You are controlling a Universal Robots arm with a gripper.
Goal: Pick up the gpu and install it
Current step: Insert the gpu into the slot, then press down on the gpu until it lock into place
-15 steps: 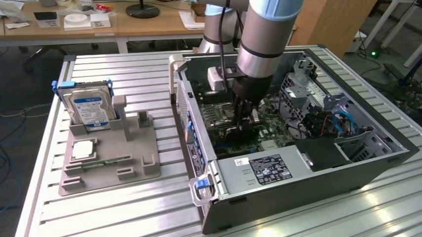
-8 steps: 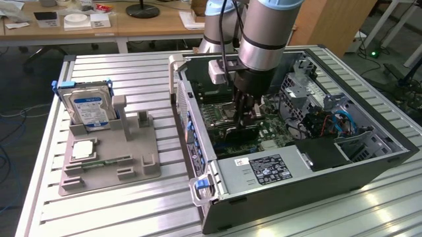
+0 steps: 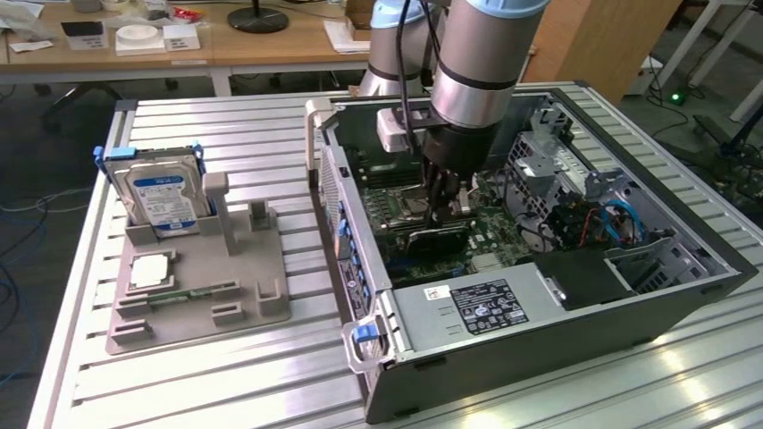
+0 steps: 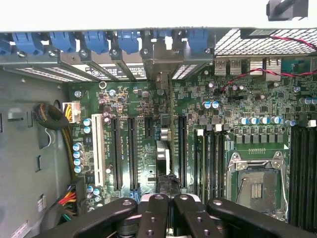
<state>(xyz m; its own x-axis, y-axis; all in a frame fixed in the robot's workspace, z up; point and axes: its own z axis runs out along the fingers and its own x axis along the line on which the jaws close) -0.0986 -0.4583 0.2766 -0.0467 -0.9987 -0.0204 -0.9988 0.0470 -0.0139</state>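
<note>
- I see a slatted metal table [image 3: 238,134] holding an open computer case [image 3: 524,304].
- My gripper [image 4: 166,201], inside the case, is pinched tight on the gpu [image 4: 163,153], edge-on above the motherboard [image 4: 198,106] slots.

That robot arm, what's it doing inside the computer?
The robot arm's gripper is reaching down into the open computer case. Its fingers are shut on the gpu, a thin card standing on edge over the green motherboard, at one of the long slots. Outside the case, a hard drive stands in a grey holder on the table.
</note>
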